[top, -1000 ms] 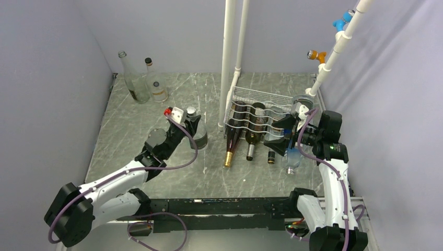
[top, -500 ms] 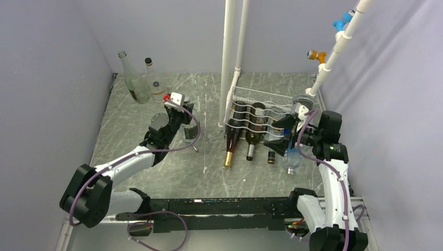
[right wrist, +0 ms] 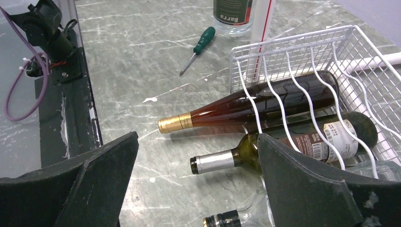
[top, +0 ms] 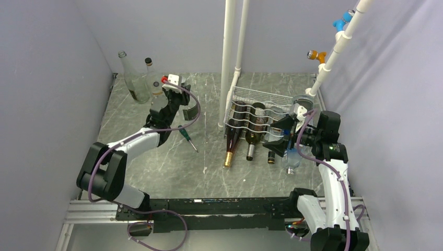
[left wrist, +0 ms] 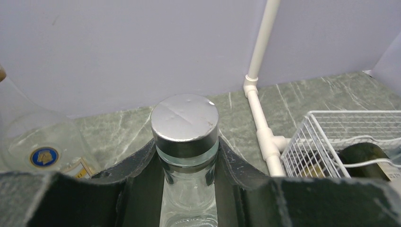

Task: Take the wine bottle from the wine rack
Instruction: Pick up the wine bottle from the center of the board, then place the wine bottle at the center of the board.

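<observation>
**Top view.** The wine rack [top: 261,98] sits at the far right of the table [top: 156,172]. The amber bottle [top: 231,138] and the green bottle [top: 253,137] lie in it side by side. Their long axes run from 12 to 6 o'clock, with the necks sticking out of the rack towards 6. The right gripper [top: 278,135] hangs just beside them at 3 o'clock, over the rack's near end, with its fingers spread and nothing between them. The left gripper [top: 185,103] is well apart from the rack, at 9 o'clock from it. It is clamped on an upright clear bottle [top: 192,112], beyond a screwdriver [top: 185,137]. For any bottle in the rack, the right arm looks far the nearer.

**Left wrist view.** The left gripper [left wrist: 187,165] pinches the clear bottle [left wrist: 185,124] on the neck, just under its silver cap. The rack [left wrist: 331,127] is off at 4 o'clock. I cannot tell whether the bottle's base touches the table.

**Right wrist view.** The right gripper [right wrist: 196,138] is wide open. The amber bottle [right wrist: 246,106] and the green bottle [right wrist: 293,142] run between its fingers, necks towards 8 o'clock and bodies under the rack [right wrist: 293,42] wires towards 2. A pull along that axis would probably slide one out.
</observation>
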Robot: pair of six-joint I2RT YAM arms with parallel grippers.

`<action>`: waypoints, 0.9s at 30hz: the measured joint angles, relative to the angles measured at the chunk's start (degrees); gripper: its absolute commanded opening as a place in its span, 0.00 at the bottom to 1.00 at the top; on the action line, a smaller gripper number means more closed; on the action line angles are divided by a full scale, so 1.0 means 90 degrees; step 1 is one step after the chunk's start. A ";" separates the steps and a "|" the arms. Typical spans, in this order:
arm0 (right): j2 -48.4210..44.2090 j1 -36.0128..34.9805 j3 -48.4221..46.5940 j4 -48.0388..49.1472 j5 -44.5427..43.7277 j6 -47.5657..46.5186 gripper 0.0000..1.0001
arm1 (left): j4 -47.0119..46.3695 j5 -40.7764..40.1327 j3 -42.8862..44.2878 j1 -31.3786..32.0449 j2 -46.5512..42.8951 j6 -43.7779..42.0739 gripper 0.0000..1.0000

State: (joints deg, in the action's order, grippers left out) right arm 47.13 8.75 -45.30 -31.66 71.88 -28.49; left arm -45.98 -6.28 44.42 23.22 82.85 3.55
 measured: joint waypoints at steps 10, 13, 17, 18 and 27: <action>0.0007 -0.0036 0.0000 0.0000 -0.0007 -0.0010 1.00 | -0.0012 0.0306 0.0840 -0.0478 0.0969 -0.0015 0.00; 0.0017 -0.0036 0.0000 0.0000 -0.0010 -0.0017 1.00 | -0.0022 0.0379 0.1013 -0.0590 0.1200 -0.0058 0.00; 0.0019 -0.0036 0.0000 -0.0002 -0.0017 -0.0039 1.00 | -0.0024 0.0442 0.1285 -0.0721 0.1506 -0.0131 0.00; 0.0022 -0.0036 0.0000 -0.0002 -0.0027 -0.0049 1.00 | -0.0024 0.0454 0.1348 -0.0748 0.1579 -0.0141 0.00; 0.0097 -0.0036 0.0000 -0.0049 -0.0102 -0.0075 1.00 | -0.0151 0.0580 0.1926 -0.0962 0.2210 -0.0274 0.00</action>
State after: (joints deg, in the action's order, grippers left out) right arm 48.01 8.43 -45.30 -32.10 70.96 -29.17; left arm -47.33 -1.06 61.76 14.57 102.74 1.08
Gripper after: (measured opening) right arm 0.993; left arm 0.402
